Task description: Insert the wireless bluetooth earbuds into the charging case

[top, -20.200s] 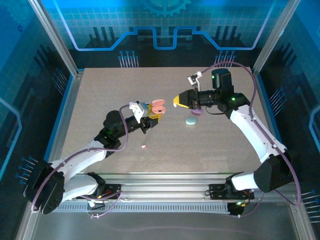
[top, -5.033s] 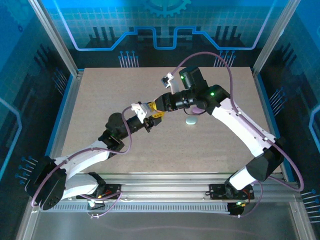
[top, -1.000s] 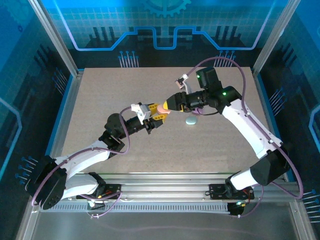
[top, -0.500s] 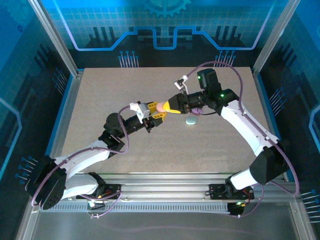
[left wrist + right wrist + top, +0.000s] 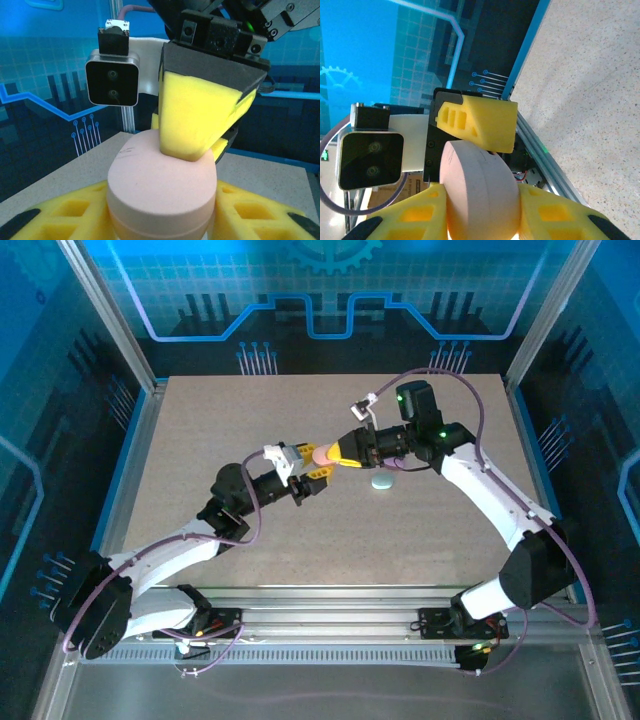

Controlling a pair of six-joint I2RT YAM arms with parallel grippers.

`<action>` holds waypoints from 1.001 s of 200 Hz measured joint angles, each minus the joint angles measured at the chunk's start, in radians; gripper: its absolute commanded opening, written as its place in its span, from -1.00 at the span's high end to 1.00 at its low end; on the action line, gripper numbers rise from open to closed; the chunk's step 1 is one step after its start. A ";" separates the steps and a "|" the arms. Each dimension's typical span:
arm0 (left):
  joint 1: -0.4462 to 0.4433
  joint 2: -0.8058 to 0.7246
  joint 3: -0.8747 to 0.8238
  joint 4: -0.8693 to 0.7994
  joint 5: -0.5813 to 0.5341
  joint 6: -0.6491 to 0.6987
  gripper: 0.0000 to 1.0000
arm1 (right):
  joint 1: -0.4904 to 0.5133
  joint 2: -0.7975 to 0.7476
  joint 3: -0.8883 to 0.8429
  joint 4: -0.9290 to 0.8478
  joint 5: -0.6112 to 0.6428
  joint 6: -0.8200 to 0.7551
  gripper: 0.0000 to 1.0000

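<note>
A closed pale pink charging case (image 5: 323, 453) hangs above the table's middle, between both grippers. My left gripper (image 5: 316, 464) holds it from the left. In the left wrist view its yellow pads (image 5: 75, 210) press both sides of the case (image 5: 160, 185), and a finger (image 5: 200, 115) of the right gripper lies on top. My right gripper (image 5: 337, 452) reaches in from the right. In the right wrist view its pads (image 5: 555, 210) pinch the case (image 5: 480, 195) from both sides, under a left finger (image 5: 480, 122). The earbuds are out of view.
A mint green case (image 5: 382, 481) lies shut on the table just below the right gripper's wrist. The beige table top (image 5: 200, 440) spreads to the left and front. Metal frame posts and blue panels stand round its edges.
The right gripper's fingers have shut onto the pink case that the left gripper held up. Both arms stay almost in place at the middle.
</note>
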 measured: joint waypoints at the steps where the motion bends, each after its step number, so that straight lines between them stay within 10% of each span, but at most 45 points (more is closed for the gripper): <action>1: 0.000 0.000 0.000 -0.002 0.000 0.000 0.03 | 0.000 0.000 -0.001 0.000 0.000 0.001 0.72; 140: -0.001 -0.093 -0.032 -0.092 -0.070 0.023 -0.42 | -0.095 -0.017 -0.192 0.102 0.217 0.047 0.72; 200: -0.001 -0.178 -0.021 -0.207 -0.204 -0.010 -0.55 | -0.086 0.240 -0.314 0.182 0.327 0.035 0.71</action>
